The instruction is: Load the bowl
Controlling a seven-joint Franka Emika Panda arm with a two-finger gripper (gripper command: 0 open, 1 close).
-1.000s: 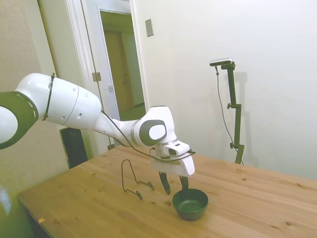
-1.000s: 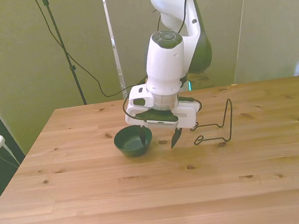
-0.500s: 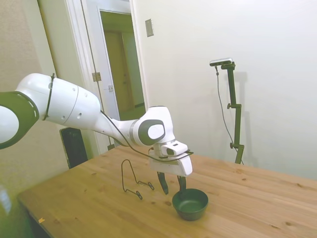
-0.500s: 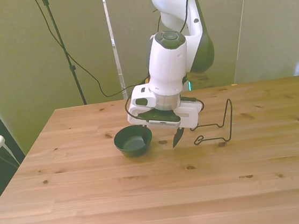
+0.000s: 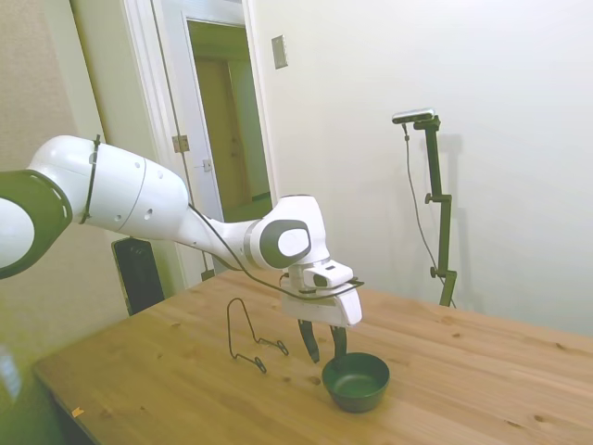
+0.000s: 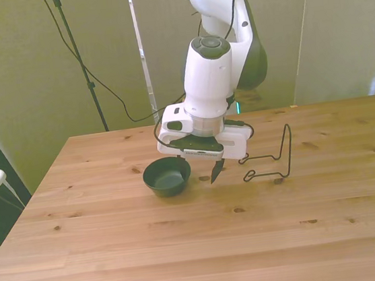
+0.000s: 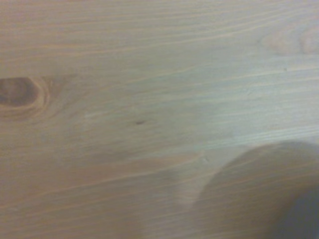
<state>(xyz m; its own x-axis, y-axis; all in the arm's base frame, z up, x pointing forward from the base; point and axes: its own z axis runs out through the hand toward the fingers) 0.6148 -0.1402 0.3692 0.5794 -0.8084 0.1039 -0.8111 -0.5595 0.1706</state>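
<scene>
Bowl [image 6: 167,177] first: small, dark green and empty, it sits upright on the tabletop [image 6: 200,247] just beside the fingers [image 6: 214,174], toward the front view's left of them. The gripper [image 5: 324,344] hangs low over the wood with its two dark fingers spread apart and holding nothing. In the side view one finger looks to come down close to the bowl's far rim, though whether it touches cannot be told. That pose reads as lining up for a pinch on the rim, one finger inside the wall and one outside, which is the easy way to take a bowl this small. On the fingers' other side, toward the front view's right, a thin black wire rack [image 6: 271,161] stands upright, near the bowl but apart from it. It is presumably where the bowl is meant to go, and its closeness keeps the carry short. The wrist view shows only blurred wood grain and a dark rounded shadow, so it settles nothing about contact. By this judgement, loading has not begun.
</scene>
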